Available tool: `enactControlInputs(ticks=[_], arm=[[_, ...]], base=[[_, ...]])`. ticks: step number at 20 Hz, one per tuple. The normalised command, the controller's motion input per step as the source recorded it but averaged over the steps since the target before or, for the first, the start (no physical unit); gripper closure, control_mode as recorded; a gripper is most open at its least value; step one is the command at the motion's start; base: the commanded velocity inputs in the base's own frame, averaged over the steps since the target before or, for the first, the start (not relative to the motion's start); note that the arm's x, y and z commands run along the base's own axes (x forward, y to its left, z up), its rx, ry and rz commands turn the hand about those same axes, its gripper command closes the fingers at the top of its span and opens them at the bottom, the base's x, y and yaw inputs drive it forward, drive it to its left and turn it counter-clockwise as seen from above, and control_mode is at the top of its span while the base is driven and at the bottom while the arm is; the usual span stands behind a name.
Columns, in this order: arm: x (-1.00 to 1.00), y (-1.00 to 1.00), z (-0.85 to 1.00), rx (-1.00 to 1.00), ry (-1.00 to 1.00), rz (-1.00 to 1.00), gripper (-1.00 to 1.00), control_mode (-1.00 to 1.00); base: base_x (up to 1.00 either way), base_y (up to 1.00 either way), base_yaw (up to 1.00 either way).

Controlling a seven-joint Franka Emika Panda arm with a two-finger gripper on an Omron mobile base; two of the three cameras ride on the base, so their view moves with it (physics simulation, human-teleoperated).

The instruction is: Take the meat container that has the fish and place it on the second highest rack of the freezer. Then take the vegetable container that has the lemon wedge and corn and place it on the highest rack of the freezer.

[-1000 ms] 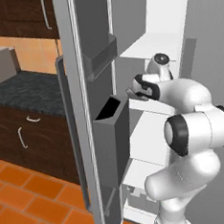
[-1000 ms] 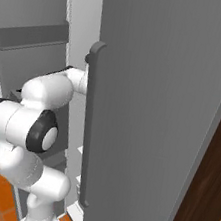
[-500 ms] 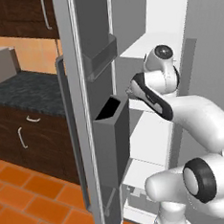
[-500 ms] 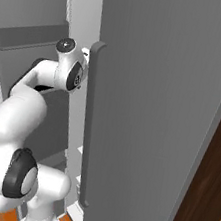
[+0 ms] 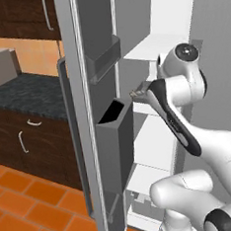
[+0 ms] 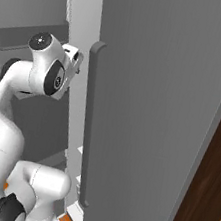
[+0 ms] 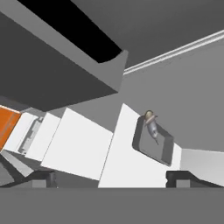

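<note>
The meat container [image 7: 154,144] is a grey tray lying flat on a white rack [image 7: 124,157] inside the freezer [image 5: 178,18]. The slim silvery fish [image 7: 152,127] lies in it. My gripper [image 7: 111,179] is open, with nothing between the fingertips [image 7: 41,179]. It hovers back from the tray without touching it. In the left base view my hand [image 5: 139,92] is between the door bins and the shelves, just below the highest rack [image 5: 153,47] and about level with the second highest rack [image 5: 142,109]. The vegetable container with the lemon wedge and corn is out of view.
The open freezer door [image 5: 80,115] carries dark grey bins [image 5: 117,137] close to the left of my hand. The other door with its long bar handle [image 6: 90,129] stands at the right. A dark counter [image 5: 26,93] and wooden cabinets sit left, above an orange tiled floor [image 5: 31,204].
The arm has unfolded, its elbow dropping low and its upper joint rising beside the shelves. The hand has eased back out from the shelves. The jaws stay open.
</note>
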Motion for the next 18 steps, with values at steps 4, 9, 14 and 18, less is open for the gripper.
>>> enactControlInputs(ticks=[4,9,14,18], arm=[[-1.0,0.0,0.21,-0.11,0.0,0.12,-1.0,-1.0],[-1.0,0.0,-0.14,-0.03,0.0,0.1,-1.0,-1.0],[-1.0,0.0,-0.58,0.0,0.0,0.07,-1.0,-1.0],[-0.98,0.0,-0.74,-0.01,0.0,0.04,-1.0,-1.0]], base=[[0.0,0.0,0.0],[0.0,0.0,0.0],[0.0,0.0,0.0],[0.0,0.0,0.0]])
